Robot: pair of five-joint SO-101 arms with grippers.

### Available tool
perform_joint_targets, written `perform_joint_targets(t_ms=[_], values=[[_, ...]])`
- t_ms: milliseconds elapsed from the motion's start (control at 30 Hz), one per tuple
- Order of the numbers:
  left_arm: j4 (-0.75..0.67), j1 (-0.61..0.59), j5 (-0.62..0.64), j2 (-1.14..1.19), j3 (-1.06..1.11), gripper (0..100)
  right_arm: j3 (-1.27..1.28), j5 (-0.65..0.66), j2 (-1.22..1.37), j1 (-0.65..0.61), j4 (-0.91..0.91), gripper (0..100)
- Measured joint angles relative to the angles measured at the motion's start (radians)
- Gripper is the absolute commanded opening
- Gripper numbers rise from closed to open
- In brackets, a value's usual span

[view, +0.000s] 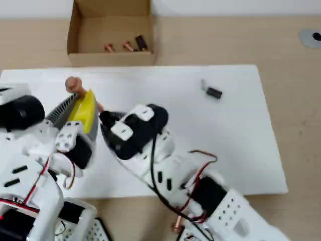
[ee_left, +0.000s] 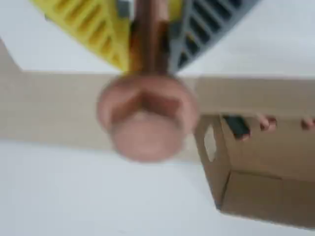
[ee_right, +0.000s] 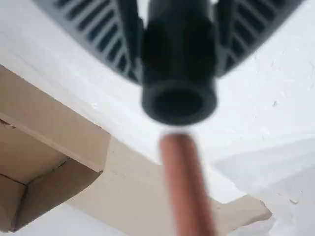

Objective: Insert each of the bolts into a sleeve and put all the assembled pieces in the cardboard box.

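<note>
You've got left end effector pinching the bolt, right end effector pinching the sleeve, approx 9 o'clock on bench; tip looks tilted vs bore, so pushing could jam/slip it.

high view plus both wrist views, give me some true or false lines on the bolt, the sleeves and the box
1. The left gripper grips a copper bolt. True.
2. The right gripper holds nothing. False: it is shut on a black sleeve.
3. The cardboard box is empty. False: a few assembled pieces lie inside it.
4. A loose black sleeve lies on the white board. True.
5. The bolt is fully seated in the held sleeve. False: in the right wrist view its shaft end sits just outside the sleeve's opening.
</note>
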Motion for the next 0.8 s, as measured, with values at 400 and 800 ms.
perform_joint_targets(t_ms=[400, 800], values=[[0.006, 0.005, 0.000, -0.055, 0.011, 1, 0.000, -0.002, 0.000, 0.000, 0.000, 1.0], [0.006, 0.097, 0.000, -0.054, 0.012, 1, 0.000, -0.002, 0.000, 0.000, 0.000, 1.0]])
